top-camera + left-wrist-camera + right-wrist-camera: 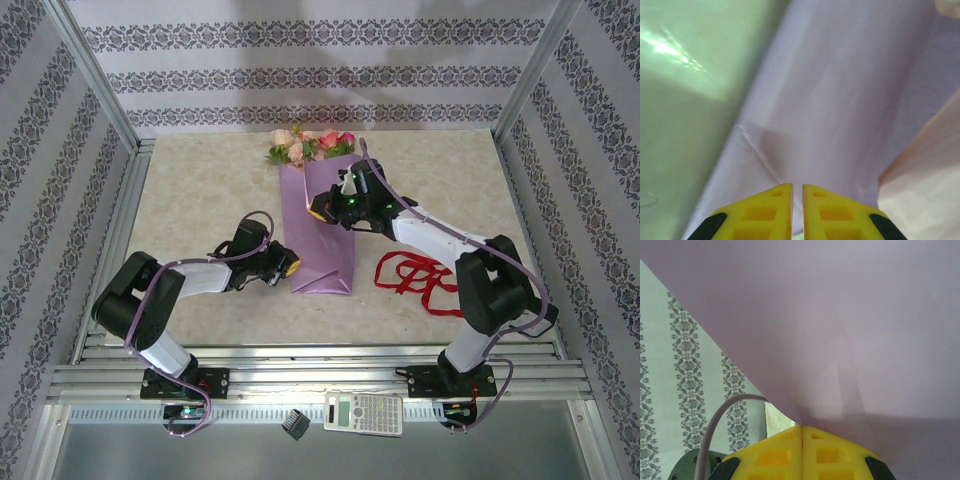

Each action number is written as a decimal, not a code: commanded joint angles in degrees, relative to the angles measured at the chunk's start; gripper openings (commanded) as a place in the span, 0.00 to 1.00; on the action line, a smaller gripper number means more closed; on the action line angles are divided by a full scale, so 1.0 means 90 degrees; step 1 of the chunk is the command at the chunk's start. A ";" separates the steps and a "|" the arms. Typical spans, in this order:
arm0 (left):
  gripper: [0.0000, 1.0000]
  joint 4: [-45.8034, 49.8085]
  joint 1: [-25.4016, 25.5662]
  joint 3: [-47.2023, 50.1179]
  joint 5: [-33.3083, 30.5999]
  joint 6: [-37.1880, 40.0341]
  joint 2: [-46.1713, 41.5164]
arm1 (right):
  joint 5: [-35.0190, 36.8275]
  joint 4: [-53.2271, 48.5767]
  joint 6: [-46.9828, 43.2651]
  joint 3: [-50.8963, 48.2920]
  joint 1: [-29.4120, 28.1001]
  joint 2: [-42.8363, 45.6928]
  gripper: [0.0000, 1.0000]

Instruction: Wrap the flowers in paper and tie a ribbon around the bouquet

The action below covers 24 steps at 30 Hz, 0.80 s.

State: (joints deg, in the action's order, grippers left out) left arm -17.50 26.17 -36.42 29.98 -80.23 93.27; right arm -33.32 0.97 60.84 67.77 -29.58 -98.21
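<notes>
The lilac paper (325, 255) lies folded lengthwise over the flowers (310, 145), whose pink and cream blooms stick out at its far end. My right gripper (318, 208) is over the upper part of the bundle. In the right wrist view it (802, 427) is shut on a lifted flap of the paper (840, 315). My left gripper (290, 265) is at the bundle's lower left edge. In the left wrist view it (797, 186) has closed to a thin slit with the paper (840, 100) behind it. The paper's pale pink side (925, 190) shows at the right. The red ribbon (410, 272) lies loose right of the bundle.
The marble tabletop (200, 200) is bounded by aluminium posts and patterned walls. A calculator (365, 412) and a small black object (295, 423) lie on the near ledge in front of the arm bases.
</notes>
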 commanded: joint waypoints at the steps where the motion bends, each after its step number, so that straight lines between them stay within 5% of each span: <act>1: 0.11 -0.0563 -0.0018 0.0015 0.0166 -0.0166 0.0408 | -0.0228 0.0482 0.0148 0.0276 -0.0199 -0.0217 0.00; 15: 0.08 -0.1494 -0.0015 0.0129 0.0226 -0.0399 0.0995 | -0.0388 0.3010 0.1859 0.0819 -0.0463 -0.2234 0.00; 24: 0.09 -0.0465 -0.0009 0.0365 -0.0005 -0.0248 -0.0451 | -0.0297 0.3521 0.2101 0.0527 -0.0492 -0.2826 0.00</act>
State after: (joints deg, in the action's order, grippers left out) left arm -26.04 26.13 -33.69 31.18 -83.20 95.42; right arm -36.10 28.16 78.32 73.28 -33.28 -121.60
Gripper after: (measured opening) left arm 0.088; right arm 0.056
